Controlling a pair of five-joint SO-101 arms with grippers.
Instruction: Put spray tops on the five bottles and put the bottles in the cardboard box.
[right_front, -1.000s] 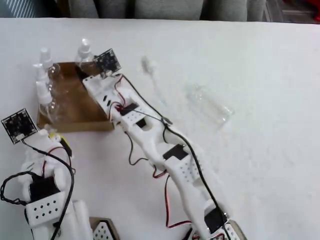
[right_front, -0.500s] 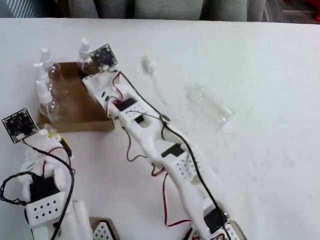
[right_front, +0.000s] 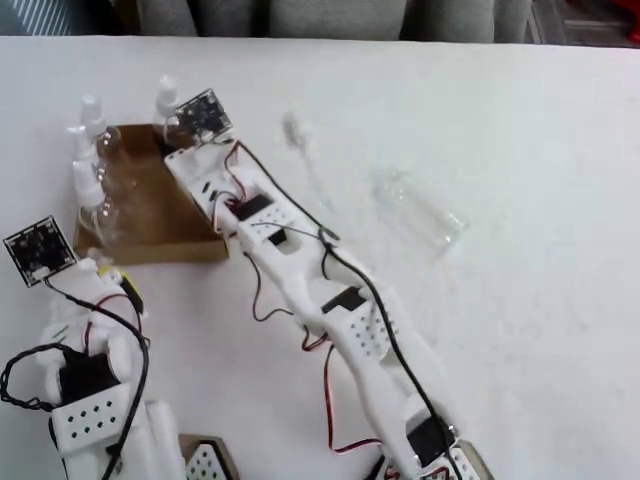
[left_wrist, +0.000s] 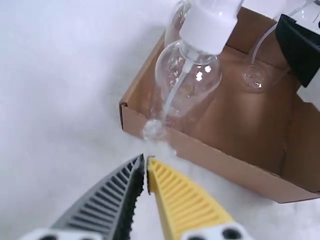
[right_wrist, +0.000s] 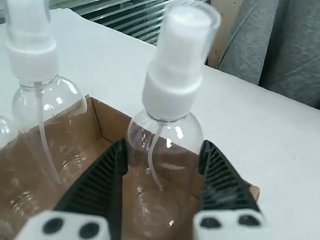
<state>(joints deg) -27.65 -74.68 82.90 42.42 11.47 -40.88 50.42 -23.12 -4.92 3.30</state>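
The cardboard box (right_front: 160, 215) lies at the table's left with several clear bottles (right_front: 88, 150) standing in it, each with a white spray top. My right gripper (right_wrist: 164, 145) is closed, its black fingers (right_wrist: 102, 180) gripping one topped bottle (right_wrist: 165, 135) standing in the box's far right corner (right_front: 166, 98). My left gripper (left_wrist: 145, 165) is shut on nothing, just in front of the box's near wall (left_wrist: 215, 157), facing another topped bottle (left_wrist: 187, 75). One bare bottle (right_front: 420, 212) lies on its side at mid-table, and a loose spray top (right_front: 296, 130) lies to its left.
The right arm (right_front: 300, 270) stretches from the near right edge across to the box. The left arm (right_front: 90, 360) sits at the near left. White tabletop (right_front: 520, 130) spreads to the right and far side.
The right arm's wrist has shifted slightly up and left over the box corner. The bottle there has shifted slightly left with it. The left arm has not moved.
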